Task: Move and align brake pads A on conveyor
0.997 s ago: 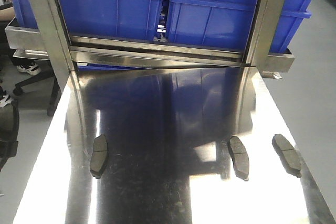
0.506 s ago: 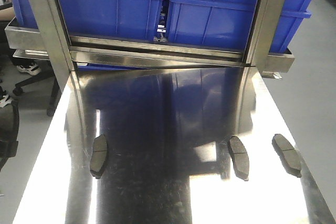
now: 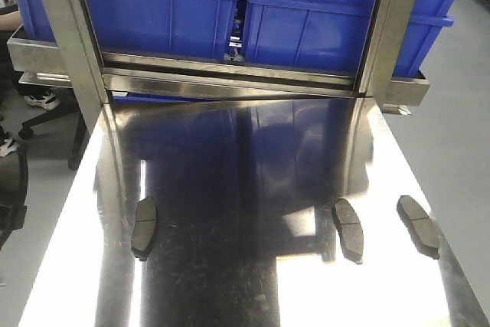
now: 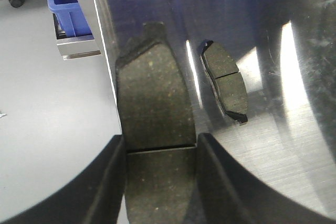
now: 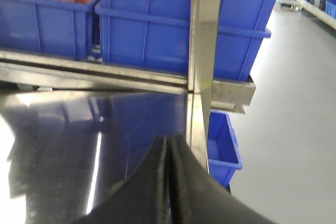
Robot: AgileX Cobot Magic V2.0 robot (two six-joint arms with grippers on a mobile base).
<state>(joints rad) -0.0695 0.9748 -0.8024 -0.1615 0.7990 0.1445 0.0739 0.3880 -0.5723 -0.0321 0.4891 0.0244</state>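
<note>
Left gripper point(image 4: 160, 140) clamping a brake pad point(image 4: 155, 103), right gripper point(image 5: 167, 148) closed, empty

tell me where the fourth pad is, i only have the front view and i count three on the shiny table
Observer: The left wrist view shows the fourth pad between the fingers of the left gripper, at the table's left edge.
Operator: is it actually gripped
Observer: Both fingers lie against its long sides, so it looks gripped. It is lifted clear of the table.
Operator: and the right gripper
Observer: The right wrist view shows the right gripper shut with nothing in it, pointing toward the shelf post.
</note>
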